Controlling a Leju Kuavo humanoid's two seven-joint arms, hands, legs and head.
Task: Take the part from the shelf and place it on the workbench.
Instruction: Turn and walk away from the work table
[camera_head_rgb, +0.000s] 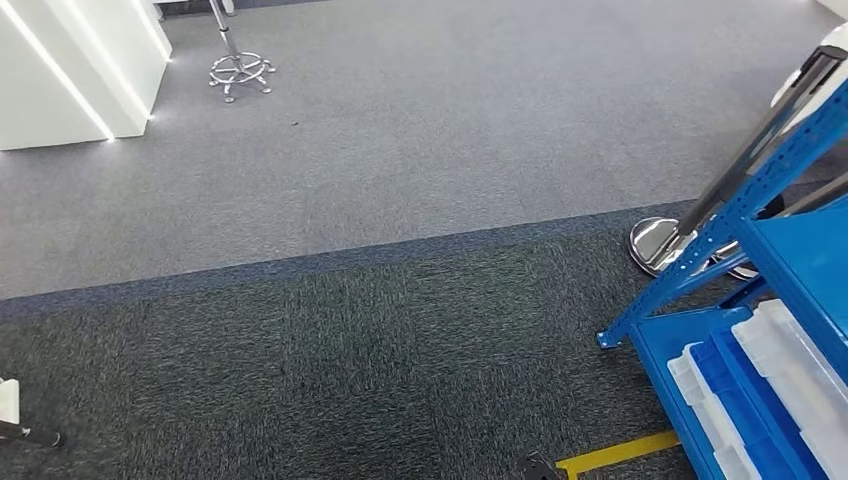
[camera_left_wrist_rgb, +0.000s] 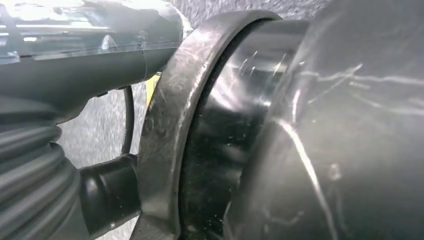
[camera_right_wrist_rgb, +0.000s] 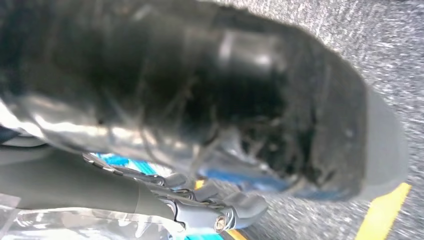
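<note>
The part is nowhere we can pick out; the blue shelf (camera_head_rgb: 790, 250) stands at the right over grey carpet (camera_head_rgb: 350, 370) with yellow floor tape (camera_head_rgb: 618, 452), white and blue bins (camera_head_rgb: 760, 400) on its lower level. We judge the task barely begun: nothing fetched, no table reached. The right hand (camera_right_wrist_rgb: 200, 205) hangs with fingers open, apparently empty; the left hand's (camera_left_wrist_rgb: 55, 150) fingers we cannot tell. No writing is readable.
</note>
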